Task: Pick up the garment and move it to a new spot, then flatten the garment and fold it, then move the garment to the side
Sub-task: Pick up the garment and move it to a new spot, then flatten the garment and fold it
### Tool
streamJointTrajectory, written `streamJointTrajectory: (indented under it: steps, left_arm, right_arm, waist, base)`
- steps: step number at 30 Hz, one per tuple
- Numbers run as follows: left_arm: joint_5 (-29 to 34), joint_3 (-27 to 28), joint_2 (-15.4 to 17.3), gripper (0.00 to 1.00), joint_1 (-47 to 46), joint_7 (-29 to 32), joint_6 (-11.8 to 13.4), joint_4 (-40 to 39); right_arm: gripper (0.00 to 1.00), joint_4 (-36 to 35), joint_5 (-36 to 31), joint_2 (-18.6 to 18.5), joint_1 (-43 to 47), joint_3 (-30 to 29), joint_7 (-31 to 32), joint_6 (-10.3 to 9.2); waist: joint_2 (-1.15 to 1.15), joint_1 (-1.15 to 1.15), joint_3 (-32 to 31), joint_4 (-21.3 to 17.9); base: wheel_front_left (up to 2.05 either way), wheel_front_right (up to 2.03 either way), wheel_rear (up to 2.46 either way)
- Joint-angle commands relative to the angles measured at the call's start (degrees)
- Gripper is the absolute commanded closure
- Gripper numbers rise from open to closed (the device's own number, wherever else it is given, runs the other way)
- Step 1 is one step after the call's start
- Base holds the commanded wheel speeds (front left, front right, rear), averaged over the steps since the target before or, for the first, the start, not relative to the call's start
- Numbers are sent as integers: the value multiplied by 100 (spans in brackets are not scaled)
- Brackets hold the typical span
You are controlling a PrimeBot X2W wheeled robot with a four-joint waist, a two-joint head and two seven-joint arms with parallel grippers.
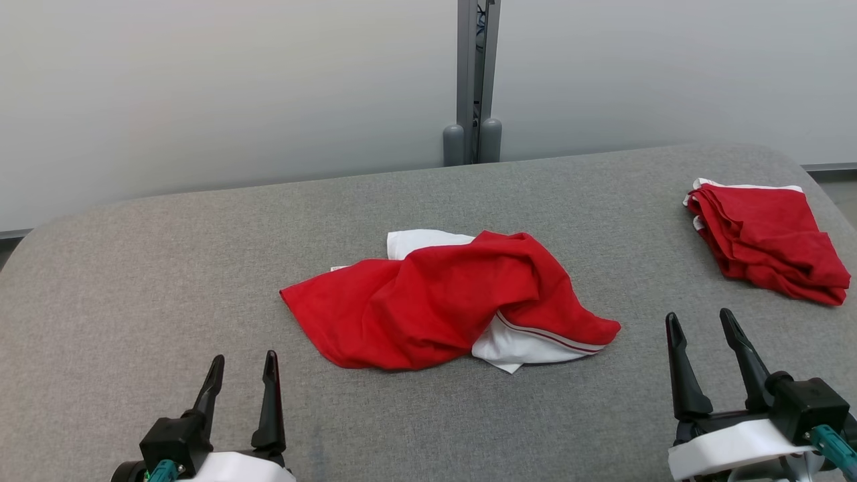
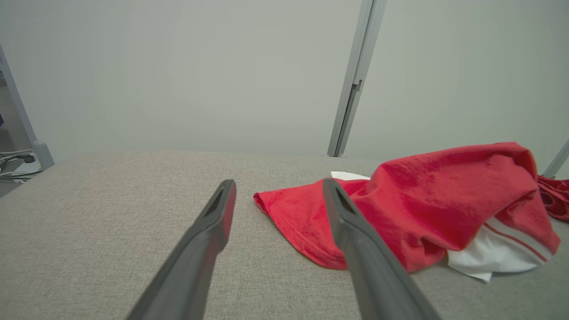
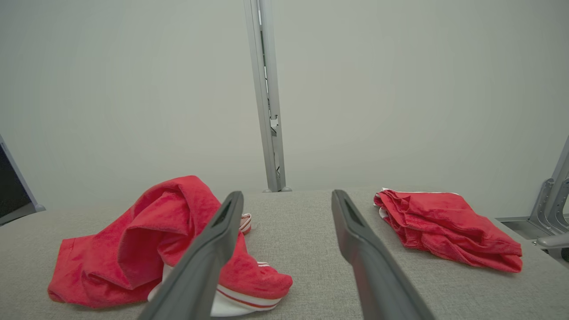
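Observation:
A crumpled red and white garment [image 1: 442, 301] lies in a heap at the middle of the grey table [image 1: 167, 268]. White parts with thin red stripes stick out at its near right edge and at the back. My left gripper [image 1: 242, 368] hovers open at the lower left, short of the heap's left edge. The left wrist view shows the garment [image 2: 426, 204] just right of my open left gripper [image 2: 278, 189]. My right gripper [image 1: 699, 325] is open at the lower right, apart from the heap. From the right wrist the garment [image 3: 146, 244] sits left of my open right gripper [image 3: 286, 198].
A second red garment [image 1: 770, 241], folded, lies at the table's far right edge; it shows as the folded garment [image 3: 444, 226] in the right wrist view. A pale wall with a grey metal post [image 1: 474, 80] stands behind the table.

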Motion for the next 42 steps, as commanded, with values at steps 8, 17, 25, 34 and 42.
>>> streamJointTrajectory:
  steps: [8,17,25,34,42]
  left_arm:
    - [136,76,-21,0,-101,-28,-104,78]
    - [165,93,-43,0,-134,-28,-149,130]
    - [187,57,-50,0,-143,-28,-159,78]
    - [158,-38,-49,0,-261,-28,-207,56]
    - [136,-164,-52,0,-440,-28,-202,22]
  right_arm:
    - [0,13,-60,-27,-53,-28,-31,1]
    - [0,91,-71,-27,-45,36,-31,1]
    - [0,337,-9,-26,-84,187,-31,1]
    - [0,1089,12,-27,-364,810,-30,1]
    - [0,2408,-4,-34,-1012,1264,40,1]
  waist:
    - [0,0,15,17]
    - [0,0,28,62]
    - [0,0,92,188]
    - [0,0,321,554]
    - [0,0,678,1074]
  base:
    - [0,0,0]
    - [0,0,0]
    - [0,0,0]
    - [0,0,0]
    - [0,0,0]
